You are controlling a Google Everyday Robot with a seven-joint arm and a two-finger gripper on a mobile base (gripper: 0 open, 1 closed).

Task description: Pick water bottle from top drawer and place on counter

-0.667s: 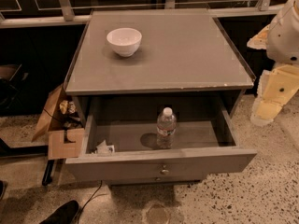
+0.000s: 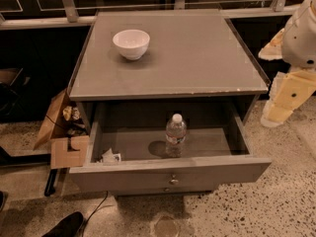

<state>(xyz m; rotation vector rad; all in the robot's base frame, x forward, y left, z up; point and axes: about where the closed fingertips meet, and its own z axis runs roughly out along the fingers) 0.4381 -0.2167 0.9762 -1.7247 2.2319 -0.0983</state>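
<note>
The water bottle [image 2: 176, 135] stands upright in the middle of the open top drawer [image 2: 170, 174], which is pulled out toward me; its knob shows at the centre of the front panel. The counter [image 2: 197, 53] is the flat grey cabinet top above the drawer. My arm [image 2: 298, 43] hangs at the right edge of the view, beside the cabinet. Its lower end, the gripper [image 2: 274, 113], is level with the drawer's right side, well apart from the bottle and holding nothing I can see.
A white bowl [image 2: 131, 43] sits on the counter's far left. A crumpled white scrap [image 2: 111, 157] lies in the drawer's front left corner. An open cardboard box [image 2: 61, 132] stands on the floor left of the cabinet. A dark shoe [image 2: 61, 226] is at the bottom left.
</note>
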